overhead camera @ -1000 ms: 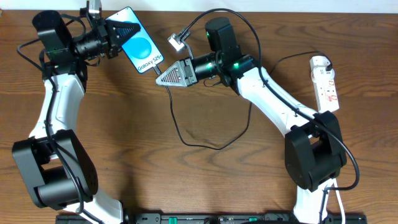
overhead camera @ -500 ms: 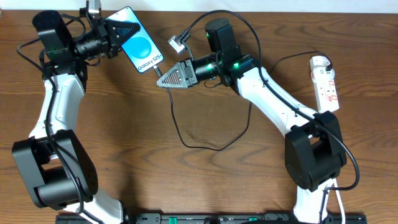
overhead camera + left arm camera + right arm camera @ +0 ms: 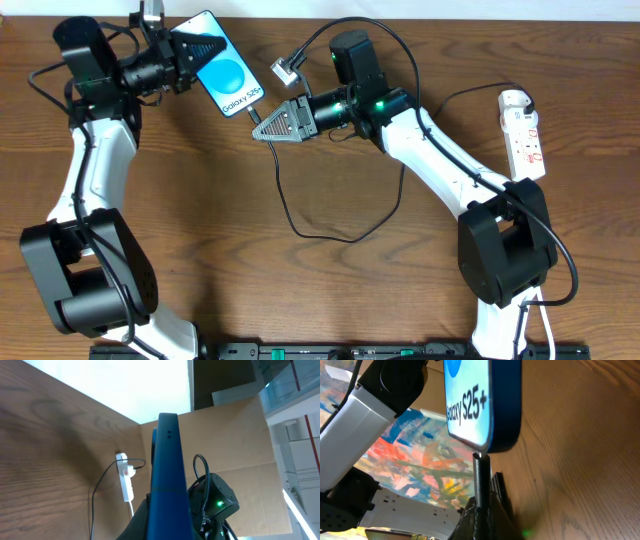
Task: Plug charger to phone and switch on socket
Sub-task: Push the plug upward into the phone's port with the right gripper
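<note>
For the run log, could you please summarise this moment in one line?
left gripper: shut on phone | right gripper: shut on charger, tip at phone's bottom edge | socket: untouched

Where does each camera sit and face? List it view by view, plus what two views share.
Overhead: above the table, looking straight down; both arms show, left end effector on the phone, right end effector on the charger.
Left wrist: on the left arm, looking along the phone's edge toward the socket; own fingers barely show.
Right wrist: on the right arm, looking along the plug tip at the phone's bottom edge; own fingers at bottom.
Shared: both wrist views show the phone.
</note>
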`<move>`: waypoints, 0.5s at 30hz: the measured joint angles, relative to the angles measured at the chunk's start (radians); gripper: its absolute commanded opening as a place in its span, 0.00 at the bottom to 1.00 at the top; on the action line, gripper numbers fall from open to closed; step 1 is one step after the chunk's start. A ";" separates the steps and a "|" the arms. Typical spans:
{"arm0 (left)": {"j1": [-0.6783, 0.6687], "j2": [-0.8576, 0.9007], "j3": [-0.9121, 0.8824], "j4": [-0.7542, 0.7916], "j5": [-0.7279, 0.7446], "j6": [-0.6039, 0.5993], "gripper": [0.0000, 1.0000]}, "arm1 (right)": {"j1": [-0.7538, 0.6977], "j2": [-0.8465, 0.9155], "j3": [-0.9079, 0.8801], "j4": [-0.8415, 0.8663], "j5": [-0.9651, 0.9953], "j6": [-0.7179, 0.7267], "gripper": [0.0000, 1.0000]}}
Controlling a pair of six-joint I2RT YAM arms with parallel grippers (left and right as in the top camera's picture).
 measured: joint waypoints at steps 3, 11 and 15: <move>-0.004 0.000 0.000 0.000 0.003 0.000 0.08 | 0.000 0.000 0.000 0.002 0.000 0.000 0.01; -0.007 0.000 0.000 0.000 0.003 0.012 0.08 | 0.000 0.000 0.000 0.002 0.000 0.000 0.01; -0.007 0.000 0.000 0.000 0.003 0.031 0.07 | 0.000 0.000 0.000 -0.004 -0.001 0.000 0.01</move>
